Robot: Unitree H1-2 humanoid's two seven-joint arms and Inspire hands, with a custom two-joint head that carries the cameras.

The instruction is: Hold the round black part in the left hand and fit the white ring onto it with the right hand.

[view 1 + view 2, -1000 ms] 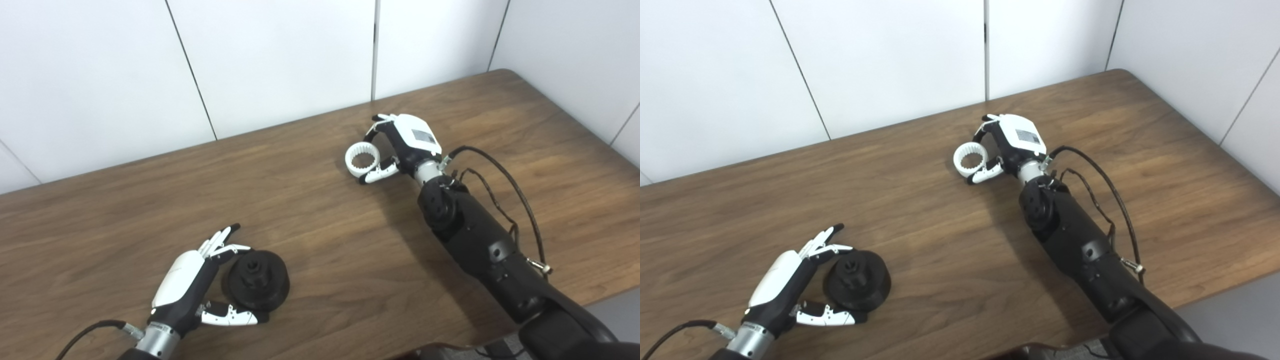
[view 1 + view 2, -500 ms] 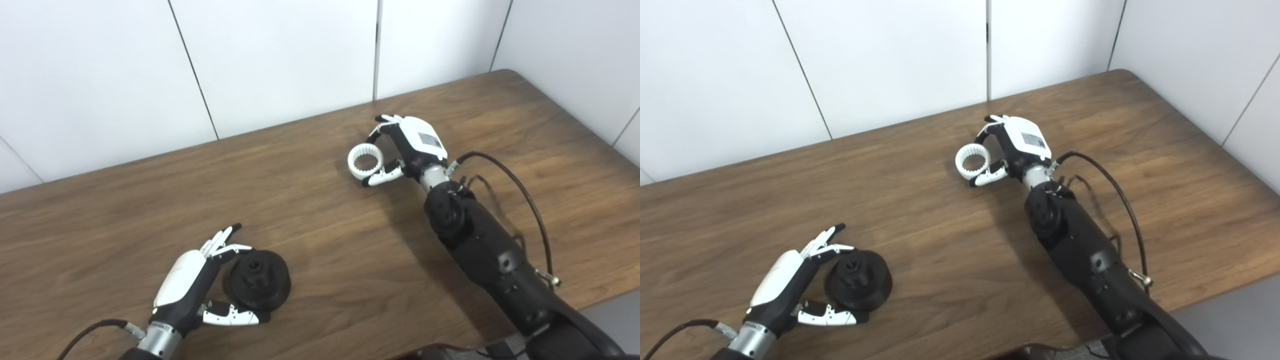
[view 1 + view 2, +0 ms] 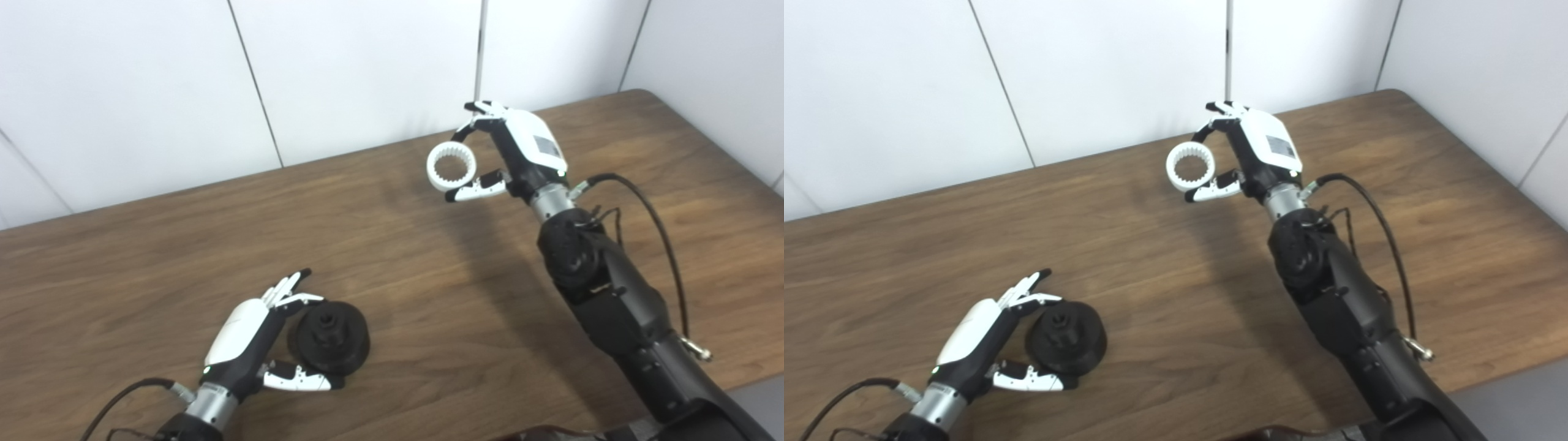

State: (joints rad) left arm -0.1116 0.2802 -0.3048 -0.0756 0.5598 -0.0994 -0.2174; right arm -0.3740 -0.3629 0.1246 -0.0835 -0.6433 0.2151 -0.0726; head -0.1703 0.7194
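The round black part (image 3: 329,337) rests on the wooden table (image 3: 153,257) near the front left. My left hand (image 3: 257,343) lies beside it with fingers and thumb spread around its left side, closed on it. The white toothed ring (image 3: 452,166) hangs above the table at the back, pinched at its right edge between the fingers and thumb of my right hand (image 3: 511,156). Its shadow falls on the wood below.
White wall panels (image 3: 343,67) stand just behind the table's far edge. The table's right edge and rounded corner (image 3: 649,95) lie close to my right arm (image 3: 606,294). A black cable (image 3: 658,239) loops beside that arm.
My right hand has lifted the white ring off the table and raised it. The left hand stays beside the black part. The camera has shifted a little.
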